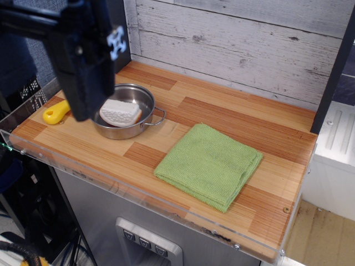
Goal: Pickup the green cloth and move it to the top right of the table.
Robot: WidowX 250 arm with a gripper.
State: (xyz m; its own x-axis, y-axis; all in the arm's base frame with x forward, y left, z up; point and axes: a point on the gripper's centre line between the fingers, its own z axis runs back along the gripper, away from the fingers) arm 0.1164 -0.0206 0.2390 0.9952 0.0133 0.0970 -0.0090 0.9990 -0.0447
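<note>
The green cloth (209, 165) lies folded and flat on the table (233, 119), towards the front right, with its layered edges facing the front right. My gripper (83, 105) hangs at the left, a black block high above the table and over the left side of the steel pan, far from the cloth. Its fingers are not distinguishable, so I cannot tell whether it is open or shut. Nothing shows in its hold.
A steel pan (128, 111) with a white and orange block (120, 112) inside stands at the left. A yellow object (55, 113) lies at the left edge, partly hidden by the gripper. A white plank wall (238, 44) backs the table. A clear rim (111, 183) lines the front edge.
</note>
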